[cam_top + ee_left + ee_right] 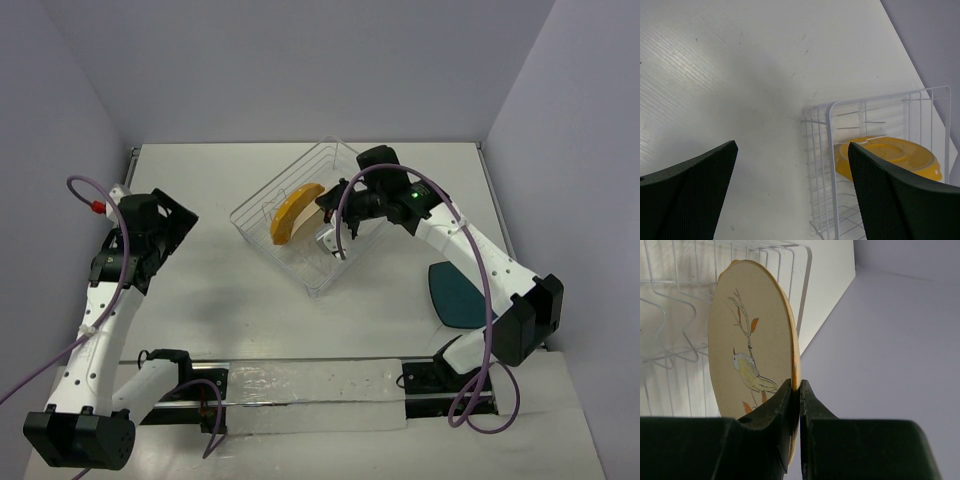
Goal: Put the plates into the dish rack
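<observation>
Dish rack (268,250): orange plate (292,212) inside; right fingers (777,412) pinching beige plate (750,340).

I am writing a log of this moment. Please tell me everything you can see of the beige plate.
The beige plate is round, cream, ceramic by its look, with a thin orange rim and a painted yellow bird on a twig with orange leaves. It stands on edge, nearly upright, over the dish rack. The right gripper pinches its rim. Rack contact is unclear.

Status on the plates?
Left gripper open, empty. Right gripper shut on beige plate, at dish rack. Orange plate racked; teal plate on table. Nothing blocking.
</observation>
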Controlling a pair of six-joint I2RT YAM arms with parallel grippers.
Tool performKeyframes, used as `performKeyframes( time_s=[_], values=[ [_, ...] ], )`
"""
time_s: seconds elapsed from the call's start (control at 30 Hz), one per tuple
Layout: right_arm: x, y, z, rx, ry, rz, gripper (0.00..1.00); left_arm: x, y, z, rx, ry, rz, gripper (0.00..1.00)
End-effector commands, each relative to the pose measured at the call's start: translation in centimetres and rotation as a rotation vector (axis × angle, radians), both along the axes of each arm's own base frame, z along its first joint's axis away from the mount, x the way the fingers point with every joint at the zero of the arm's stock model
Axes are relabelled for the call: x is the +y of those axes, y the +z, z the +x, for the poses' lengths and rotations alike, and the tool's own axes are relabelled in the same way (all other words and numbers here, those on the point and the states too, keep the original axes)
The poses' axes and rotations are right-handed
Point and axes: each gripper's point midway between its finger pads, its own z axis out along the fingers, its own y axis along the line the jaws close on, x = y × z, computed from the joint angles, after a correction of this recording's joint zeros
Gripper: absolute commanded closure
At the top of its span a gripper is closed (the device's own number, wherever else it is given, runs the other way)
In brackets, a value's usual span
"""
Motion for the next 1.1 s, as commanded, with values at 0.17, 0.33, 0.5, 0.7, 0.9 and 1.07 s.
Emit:
performKeyframes(
  time_s=[0.17, 0.33, 0.5, 0.7, 0.9, 1.07],
  values=[
    [1.3, 4.8, 0.3, -0.178, 0.085, 0.102, 1.0, 0.0, 0.3, -0.1, -0.02, 0.01, -0.012, 0.01],
    [1.8, 4.2, 0.7, -0.16, 0.092, 0.106, 1.0, 0.2, -0.1, -0.3, -0.006, 0.015, -0.005, 0.01],
    [2.0, 2.5, 0.7, -0.121, 0.1, 0.091, 1.0, 0.2, -0.9, -0.1, 0.017, 0.01, 0.0, 0.01],
    [2.4, 0.4, 0.6, -0.065, 0.118, 0.076, 1.0, 0.0, -1.4, 0.2, 0.039, -0.002, 0.003, 0.01],
    [2.7, -1.7, 0.4, -0.027, 0.142, 0.058, 1.0, -0.2, -1.6, 0.5, 0.043, -0.017, 0.005, 0.01],
    [3.1, -3.1, 0.2, 0.004, 0.166, 0.053, 0.96, -0.6, -2.5, 0.6, 0.058, -0.034, -0.004, 0.01]
  ],
)
